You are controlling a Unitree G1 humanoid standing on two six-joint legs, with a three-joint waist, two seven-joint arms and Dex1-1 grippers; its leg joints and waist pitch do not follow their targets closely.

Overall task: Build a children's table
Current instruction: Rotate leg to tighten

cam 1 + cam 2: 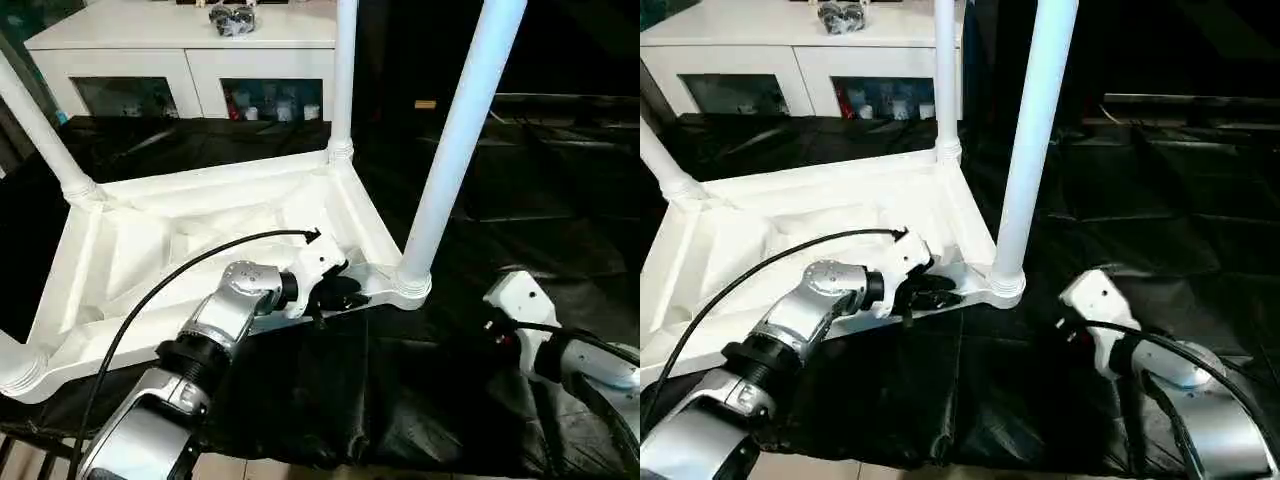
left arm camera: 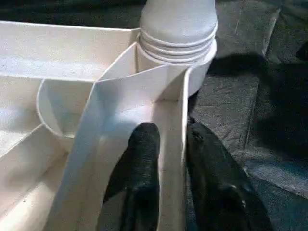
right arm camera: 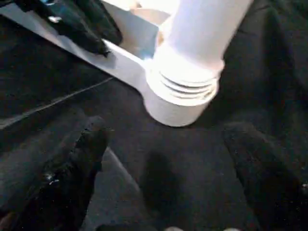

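1. Tabletop point(image 1: 150, 240) lies upside down on the black-draped table point(image 1: 400, 400), four legs standing in corner sockets.
2. Left gripper point(image 2: 168, 159) clamps the tabletop's rim beside the near leg point(image 1: 450, 150); right gripper point(image 3: 168, 159) hangs released nearby.
3. Judging from this, the fourth socket point(image 1: 20, 372) already has its leg.

there is one white table top point(image 1: 150, 240), lying upside down. four white legs point(image 1: 455, 140) stand up from its corners. the fourth leg shows at the near edge. there are two robot arms, so two grippers: the left gripper point(image 1: 345, 292) and the right gripper point(image 3: 163, 159). one white cabinet point(image 1: 180, 40) stands behind, with two glass doors point(image 1: 125, 96). one black cloth point(image 1: 420, 390) covers the big table.
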